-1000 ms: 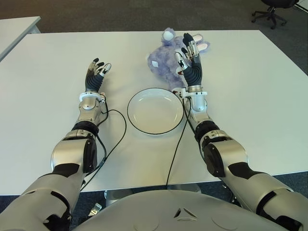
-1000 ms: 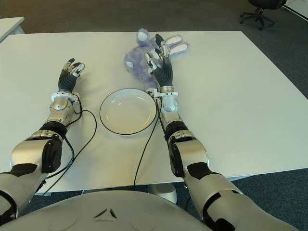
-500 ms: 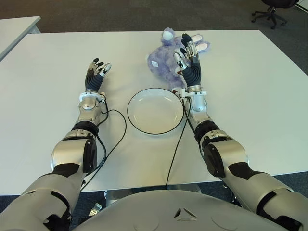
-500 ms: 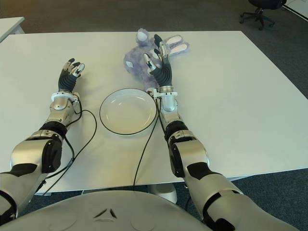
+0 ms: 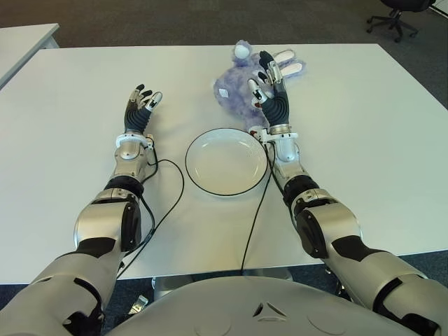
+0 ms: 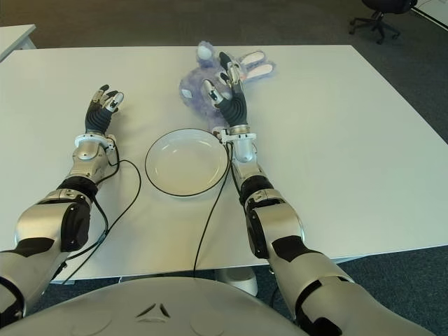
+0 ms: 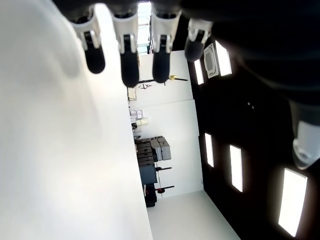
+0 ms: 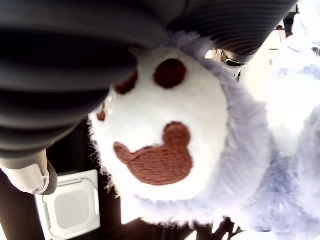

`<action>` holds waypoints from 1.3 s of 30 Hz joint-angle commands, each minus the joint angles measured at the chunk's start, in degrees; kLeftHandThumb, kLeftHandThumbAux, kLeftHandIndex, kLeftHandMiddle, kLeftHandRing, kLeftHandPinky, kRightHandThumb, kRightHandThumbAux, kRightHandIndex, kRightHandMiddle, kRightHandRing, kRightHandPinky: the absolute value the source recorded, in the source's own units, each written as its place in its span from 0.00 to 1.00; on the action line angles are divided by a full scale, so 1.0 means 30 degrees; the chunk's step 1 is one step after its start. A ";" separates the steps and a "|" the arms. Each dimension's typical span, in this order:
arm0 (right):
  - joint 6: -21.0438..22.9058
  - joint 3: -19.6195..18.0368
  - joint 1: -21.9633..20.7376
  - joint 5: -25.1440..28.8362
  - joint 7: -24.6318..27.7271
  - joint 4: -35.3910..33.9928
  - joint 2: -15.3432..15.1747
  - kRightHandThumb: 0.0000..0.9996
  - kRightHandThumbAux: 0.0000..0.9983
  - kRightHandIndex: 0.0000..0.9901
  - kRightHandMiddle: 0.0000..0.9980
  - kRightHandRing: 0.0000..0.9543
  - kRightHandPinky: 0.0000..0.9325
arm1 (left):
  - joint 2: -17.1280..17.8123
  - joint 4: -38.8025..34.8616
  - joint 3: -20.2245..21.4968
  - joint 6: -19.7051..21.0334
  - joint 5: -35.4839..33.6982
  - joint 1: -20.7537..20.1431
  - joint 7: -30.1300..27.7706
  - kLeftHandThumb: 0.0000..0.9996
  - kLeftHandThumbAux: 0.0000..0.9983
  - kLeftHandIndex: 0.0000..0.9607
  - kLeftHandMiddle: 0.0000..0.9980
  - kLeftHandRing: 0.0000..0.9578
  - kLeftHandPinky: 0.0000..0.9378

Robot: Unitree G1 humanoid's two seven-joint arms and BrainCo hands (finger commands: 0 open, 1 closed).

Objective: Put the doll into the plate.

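Observation:
The doll (image 5: 234,91), a fluffy purple rabbit with white-lined ears, lies on the white table (image 5: 364,140) just beyond the plate. The plate (image 5: 224,162) is white with a dark rim and has nothing in it. My right hand (image 5: 271,94) is raised over the doll's right side, fingers spread and open, gripping nothing. In the right wrist view the doll's white paw (image 8: 165,145) with brown pads fills the frame close under the palm. My left hand (image 5: 140,105) shows left of the plate, fingers relaxed and open.
Black cables (image 5: 171,196) run from both wrists across the table to its near edge, one on each side of the plate. Another table corner (image 5: 24,38) stands at the far left. An office chair (image 5: 395,17) is on the floor at the far right.
My right hand has shifted slightly left and farther over the doll, fingers still spread. The left hand and plate have not moved; the doll has shifted slightly left.

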 commanded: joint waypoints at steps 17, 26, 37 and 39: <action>0.4084 0.2636 0.5378 -0.3359 -0.4226 0.2563 -0.0478 0.43 0.44 0.00 0.00 0.00 0.02 | -0.0790 0.1225 0.0050 0.1127 -0.0163 0.1674 0.0338 0.00 0.46 0.02 0.17 0.18 0.15; 0.5458 0.2992 0.5126 -0.3713 -0.4513 0.2592 -0.0670 0.45 0.42 0.00 0.00 0.00 0.01 | -0.0807 0.1204 -0.0029 0.1004 -0.0086 0.1684 0.0394 0.00 0.46 0.02 0.15 0.16 0.13; 0.6306 0.3403 0.4969 -0.3884 -0.4688 0.2569 -0.0864 0.46 0.41 0.00 0.00 0.00 0.02 | -0.0810 0.1198 -0.0101 0.1001 -0.0059 0.1674 0.0510 0.00 0.45 0.01 0.16 0.16 0.12; 0.6472 0.3423 0.4941 -0.3854 -0.4688 0.2612 -0.0883 0.46 0.41 0.00 0.00 0.00 0.04 | -0.0809 0.1197 -0.0101 0.1013 -0.0062 0.1674 0.0528 0.00 0.45 0.01 0.16 0.16 0.11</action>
